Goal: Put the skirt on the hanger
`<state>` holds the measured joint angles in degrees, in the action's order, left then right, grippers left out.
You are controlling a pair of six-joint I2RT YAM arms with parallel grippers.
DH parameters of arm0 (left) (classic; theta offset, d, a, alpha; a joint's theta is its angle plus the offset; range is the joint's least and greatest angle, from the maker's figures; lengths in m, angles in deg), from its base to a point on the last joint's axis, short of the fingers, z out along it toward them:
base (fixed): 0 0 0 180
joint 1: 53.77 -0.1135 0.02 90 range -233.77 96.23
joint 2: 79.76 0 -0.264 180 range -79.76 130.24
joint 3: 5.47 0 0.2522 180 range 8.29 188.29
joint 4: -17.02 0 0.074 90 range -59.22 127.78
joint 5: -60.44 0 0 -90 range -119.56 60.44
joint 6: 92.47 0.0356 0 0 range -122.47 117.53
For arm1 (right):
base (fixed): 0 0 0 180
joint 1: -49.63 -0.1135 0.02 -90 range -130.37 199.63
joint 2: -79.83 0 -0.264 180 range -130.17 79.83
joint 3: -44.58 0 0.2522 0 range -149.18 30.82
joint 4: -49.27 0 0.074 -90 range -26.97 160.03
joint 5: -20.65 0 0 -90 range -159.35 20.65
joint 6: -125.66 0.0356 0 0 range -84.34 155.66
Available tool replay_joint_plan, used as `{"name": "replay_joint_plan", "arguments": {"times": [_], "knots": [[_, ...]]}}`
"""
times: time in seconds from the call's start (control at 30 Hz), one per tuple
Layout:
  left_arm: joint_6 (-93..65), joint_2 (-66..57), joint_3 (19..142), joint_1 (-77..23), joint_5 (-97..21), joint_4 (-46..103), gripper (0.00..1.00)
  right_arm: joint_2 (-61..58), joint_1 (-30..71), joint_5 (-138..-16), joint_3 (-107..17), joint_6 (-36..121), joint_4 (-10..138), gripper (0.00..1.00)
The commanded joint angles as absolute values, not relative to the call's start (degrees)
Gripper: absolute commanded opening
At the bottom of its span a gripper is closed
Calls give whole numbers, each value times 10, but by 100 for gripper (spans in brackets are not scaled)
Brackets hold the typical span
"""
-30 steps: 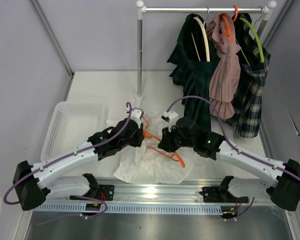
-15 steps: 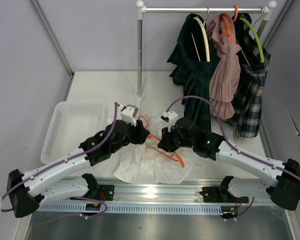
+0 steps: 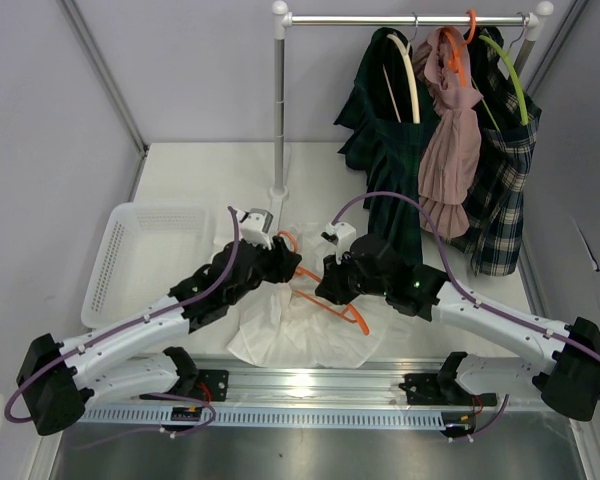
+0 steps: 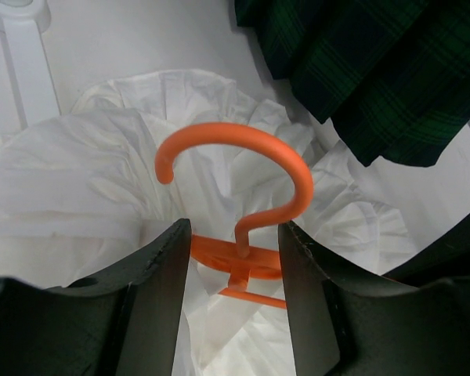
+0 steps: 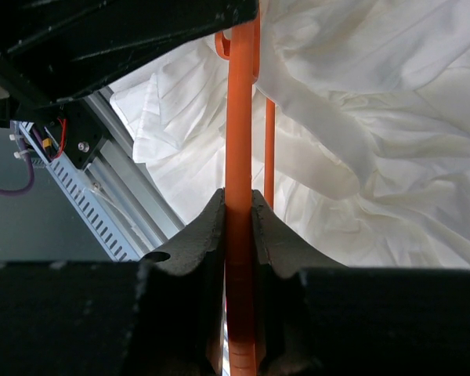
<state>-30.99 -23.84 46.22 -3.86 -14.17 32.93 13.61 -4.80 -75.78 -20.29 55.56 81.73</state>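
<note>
Mid-job: R pincer [image 5: 239, 207] clamps the orange plastic hanger [image 4: 235, 131]; L pincer [image 4: 235, 235] gapes wide astride its neck. The white pleated skirt [image 4: 78, 180] lies crumpled on the worktop [image 3: 210, 170] beneath, not yet threaded on.

Nothing legible anywhere — no lettering, label, brand mark or number to be made out in the overhead view or in either wrist view.
</note>
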Motion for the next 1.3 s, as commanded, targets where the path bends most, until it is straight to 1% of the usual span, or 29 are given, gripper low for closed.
{"name": "replay_joint_plan", "arguments": {"times": [0.0, 0.17, 0.27, 0.3, 0.37, 0.43, 0.47, 0.53, 0.6, 0.63, 0.67, 0.7, 0.73, 0.77, 0.83, 0.87, 0.93, 0.97, 1.03, 1.17, 1.23, 1.27], "knots": [[-322, -231, 451, -49, -170, 259, 53, 134, -51, -742, -224, 557, 814, 0], [-329, -228, 434, -53, -192, 230, 49, 132, -51, -742, -227, 555, 812, 0], [-332, -225, 432, -54, -204, 227, 44, 131, -52, -738, -226, 556, 811, 0], [-332, -225, 431, -54, -208, 226, 39, 131, -51, -738, -226, 556, 811, 0], [-333, -224, 431, -55, -214, 225, 34, 129, -51, -737, -229, 555, 813, 0], [-333, -226, 429, -58, -213, 223, 26, 129, -51, -736, -231, 555, 814, 0], [-333, -227, 429, -60, -214, 224, 18, 129, -52, -734, -231, 556, 816, 0], [-333, -229, 432, -65, -218, 229, 9, 130, -51, -730, -231, 559, 818, 0], [-331, -230, 436, -68, -219, 233, 1, 132, -51, -722, -231, 560, 822, 0], [-331, -230, 437, -68, -219, 233, 0, 133, -52, -717, -232, 562, 825, 1], [-329, -230, 435, -70, -220, 234, 0, 134, -51, -712, -234, 566, 830, 4], [-329, -232, 434, -70, -220, 234, 0, 136, -51, -704, -235, 567, 831, 14], [-328, -234, 433, -72, -220, 233, 0, 137, -51, -701, -236, 568, 833, 20], [-327, -237, 432, -72, -220, 231, 0, 139, -51, -698, -238, 571, 840, 28], [-325, -243, 425, -75, -221, 230, 0, 146, -51, -694, -242, 575, 849, 34], [-324, -245, 422, -75, -222, 229, 0, 150, -51, -694, -242, 575, 852, 40], [-323, -247, 421, -74, -221, 229, 0, 160, -51, -677, -241, 581, 854, 48], [-323, -248, 426, -75, -220, 229, 0, 169, -51, -675, -240, 582, 854, 53], [-322, -250, 423, -75, -219, 229, 0, 179, -51, -667, -244, 585, 864, 56], [-323, -258, 417, -75, -216, 227, 0, 225, -50, -616, -246, 603, 889, 66], [-321, -258, 419, -76, -216, 227, 0, 250, -42, -593, -235, 621, 902, 67], [-321, -259, 419, -77, -217, 228, 0, 271, -32, -592, -228, 625, 903, 62]]}}
